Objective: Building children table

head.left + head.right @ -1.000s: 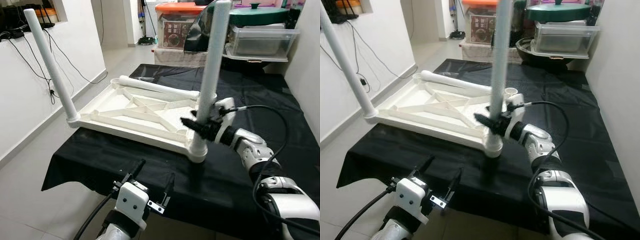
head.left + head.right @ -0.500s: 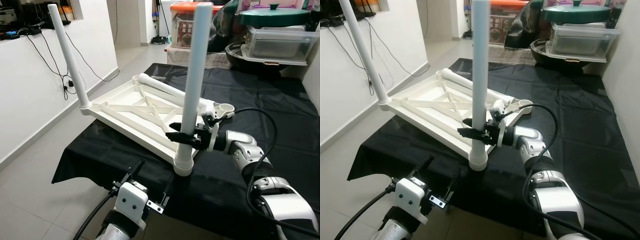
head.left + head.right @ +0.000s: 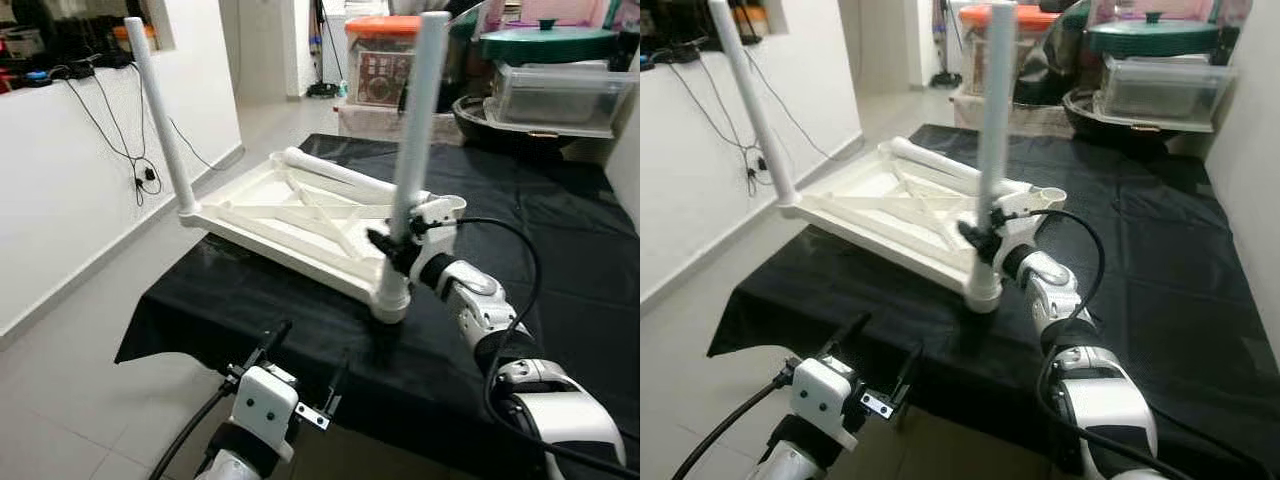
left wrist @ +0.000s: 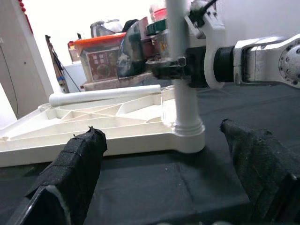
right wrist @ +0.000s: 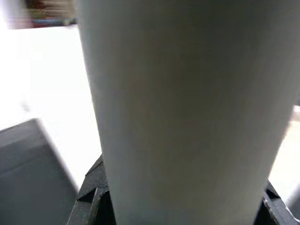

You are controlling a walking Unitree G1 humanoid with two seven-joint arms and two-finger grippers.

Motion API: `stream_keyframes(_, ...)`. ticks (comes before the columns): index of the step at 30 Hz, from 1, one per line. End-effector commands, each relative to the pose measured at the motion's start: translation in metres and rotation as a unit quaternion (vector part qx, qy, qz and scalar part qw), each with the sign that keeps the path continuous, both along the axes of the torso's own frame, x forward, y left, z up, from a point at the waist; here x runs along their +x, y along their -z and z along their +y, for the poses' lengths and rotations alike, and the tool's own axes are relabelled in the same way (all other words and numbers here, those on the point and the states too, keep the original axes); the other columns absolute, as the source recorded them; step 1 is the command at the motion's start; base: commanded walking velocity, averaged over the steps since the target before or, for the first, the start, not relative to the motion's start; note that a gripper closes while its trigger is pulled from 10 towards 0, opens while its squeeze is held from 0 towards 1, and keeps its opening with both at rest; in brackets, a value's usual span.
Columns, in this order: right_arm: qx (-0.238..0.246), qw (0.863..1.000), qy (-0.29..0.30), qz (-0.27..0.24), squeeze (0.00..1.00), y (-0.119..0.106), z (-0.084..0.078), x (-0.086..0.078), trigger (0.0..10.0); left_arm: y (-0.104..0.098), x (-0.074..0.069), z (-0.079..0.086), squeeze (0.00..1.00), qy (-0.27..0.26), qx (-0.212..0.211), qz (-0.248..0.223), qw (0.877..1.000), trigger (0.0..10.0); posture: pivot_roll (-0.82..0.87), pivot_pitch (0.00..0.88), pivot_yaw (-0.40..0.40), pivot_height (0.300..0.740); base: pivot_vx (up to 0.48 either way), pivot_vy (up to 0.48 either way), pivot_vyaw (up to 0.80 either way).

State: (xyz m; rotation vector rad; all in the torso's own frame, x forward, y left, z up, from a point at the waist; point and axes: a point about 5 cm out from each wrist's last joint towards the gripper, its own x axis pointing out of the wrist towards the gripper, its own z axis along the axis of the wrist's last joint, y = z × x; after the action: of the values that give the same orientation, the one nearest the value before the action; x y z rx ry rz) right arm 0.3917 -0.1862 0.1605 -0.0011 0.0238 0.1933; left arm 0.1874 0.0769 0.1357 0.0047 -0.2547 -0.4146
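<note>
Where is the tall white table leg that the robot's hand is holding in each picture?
Left eye: table leg right of centre, held by the right hand.
Right eye: centre.
Left wrist: top middle.
Right wrist: very close.
Shared landmark: upside-down white tabletop.

White tabletop [image 3: 290, 215] and legs [image 3: 415, 130] on black cloth [image 3: 260, 320]

1. You see the white tabletop [image 3: 880, 215] lying upside down on the black cloth [image 3: 1160, 260].
2. Your right gripper [image 3: 980, 240] is clamped around the near upright leg [image 3: 992, 130], low down, just above its corner socket.
3. A second leg [image 3: 750, 105] stands at the far left corner; a third [image 3: 940, 165] lies across the frame.
4. Your left gripper [image 3: 875, 355] hangs below the table edge, fingers spread.
</note>
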Motion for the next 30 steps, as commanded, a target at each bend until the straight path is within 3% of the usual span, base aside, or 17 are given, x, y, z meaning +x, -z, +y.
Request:
stream_keyframes(1, -0.021, 0.960, 0.273, 0.060, 0.00, 0.036, -0.050, -0.021, 0.0, 0.003, -0.001, 0.001, 0.00, 0.003, 0.001, 0.008, 1.000, 10.0, 0.04, 0.000, 0.017, 0.740, 0.000, 0.000, 0.00)
stream_keyframes(2, -0.031, 0.943, 0.325, 0.055, 0.00, 0.038, -0.056, -0.026, 0.0, 0.003, -0.001, 0.001, 0.00, 0.003, 0.001, 0.009, 1.000, 10.0, 0.04, 0.000, 0.017, 0.740, 0.000, 0.000, 0.00)
stream_keyframes(6, -0.038, 0.936, 0.347, 0.050, 0.00, 0.038, -0.059, -0.028, 0.0, 0.003, -0.001, 0.001, 0.00, 0.004, 0.001, 0.009, 1.000, 10.0, 0.04, 0.000, 0.017, 0.740, 0.000, 0.000, 0.00)
stream_keyframes(11, -0.023, 0.919, 0.388, 0.071, 0.00, 0.044, -0.044, -0.030, 0.0, 0.003, 0.000, 0.001, 0.00, 0.005, 0.002, 0.009, 1.000, 10.0, 0.05, 0.000, 0.018, 0.740, 0.000, 0.000, 0.00)
stream_keyframes(14, -0.030, 0.916, 0.393, 0.069, 0.00, 0.041, -0.038, -0.028, 0.0, 0.004, 0.000, 0.001, 0.00, 0.005, 0.002, 0.010, 1.000, 10.0, 0.05, 0.000, 0.018, 0.740, 0.000, 0.000, 0.00)
stream_keyframes(15, -0.027, 0.917, 0.393, 0.067, 0.00, 0.038, -0.034, -0.025, 8.7, 0.004, 0.000, 0.001, 0.00, 0.005, 0.002, 0.010, 1.000, 10.0, 0.05, 0.000, 0.018, 0.740, 0.000, 0.000, 0.00)
stream_keyframes(16, -0.027, 0.917, 0.393, 0.067, 0.00, 0.038, -0.034, -0.025, 8.7, 0.004, 0.000, 0.001, 0.00, 0.005, 0.002, 0.010, 1.000, 10.0, 0.05, 0.000, 0.018, 0.740, 0.000, 0.000, 0.00)
stream_keyframes(17, -0.013, 0.924, 0.380, 0.040, 0.00, 0.030, -0.027, -0.022, 10.0, 0.003, 0.000, 0.001, 0.00, 0.004, 0.002, 0.011, 1.000, 10.0, 0.04, 0.000, 0.016, 0.740, 0.000, 0.000, 0.00)
stream_keyframes(18, -0.013, 0.924, 0.380, 0.040, 0.00, 0.030, -0.027, -0.022, 10.0, 0.003, 0.000, 0.001, 0.00, 0.004, 0.002, 0.011, 1.000, 10.0, 0.04, 0.000, 0.016, 0.740, 0.000, 0.000, 0.00)
stream_keyframes(19, 0.004, 0.938, 0.347, 0.009, 1.00, 0.020, -0.019, -0.017, 10.0, 0.004, 0.000, 0.001, 0.00, 0.004, 0.001, 0.011, 1.000, 10.0, 0.04, 0.000, 0.016, 0.740, 0.000, 0.000, 0.00)
stream_keyframes(20, 0.004, 0.938, 0.347, 0.009, 1.00, 0.020, -0.019, -0.017, 10.0, 0.004, 0.000, 0.001, 0.00, 0.004, 0.001, 0.011, 1.000, 10.0, 0.04, 0.000, 0.016, 0.740, 0.000, 0.000, 0.00)
stream_keyframes(21, 0.032, 0.957, 0.287, -0.028, 0.08, 0.007, -0.010, -0.010, 10.0, 0.004, 0.000, 0.001, 0.00, 0.005, 0.001, 0.012, 1.000, 10.0, 0.04, 0.000, 0.016, 0.740, 0.000, 0.000, 0.00)
stream_keyframes(22, 0.032, 0.957, 0.287, -0.028, 0.08, 0.007, -0.010, -0.010, 10.0, 0.004, 0.000, 0.001, 0.00, 0.005, 0.001, 0.012, 1.000, 10.0, 0.04, 0.000, 0.016, 0.740, 0.000, 0.000, 0.00)
stream_keyframes(23, 0.050, 0.965, 0.256, -0.032, 0.00, 0.004, -0.007, -0.007, 10.0, 0.004, 0.000, 0.001, 0.00, 0.005, 0.001, 0.012, 1.000, 10.0, 0.04, 0.000, 0.016, 0.740, 0.000, 0.000, 0.00)
stream_keyframes(25, 0.050, 0.965, 0.256, -0.032, 0.00, 0.004, -0.007, -0.007, 10.0, 0.004, 0.000, 0.001, 0.00, 0.005, 0.001, 0.012, 1.000, 10.0, 0.04, 0.000, 0.016, 0.740, 0.000, 0.000, 0.00)
stream_keyframes(28, 0.098, 0.982, 0.159, -0.033, 0.00, -0.002, -0.006, -0.002, 10.0, 0.003, 0.001, 0.000, 0.00, 0.005, 0.001, 0.012, 1.000, 10.0, 0.04, 0.000, 0.016, 0.740, 0.000, 0.000, 0.00)
stream_keyframes(30, 0.092, 0.986, 0.131, -0.033, 0.00, -0.004, -0.008, -0.001, 10.0, 0.003, 0.001, 0.000, 0.00, 0.004, 0.001, 0.011, 1.000, 10.0, 0.04, 0.000, 0.016, 0.740, 0.000, 0.000, 0.00)
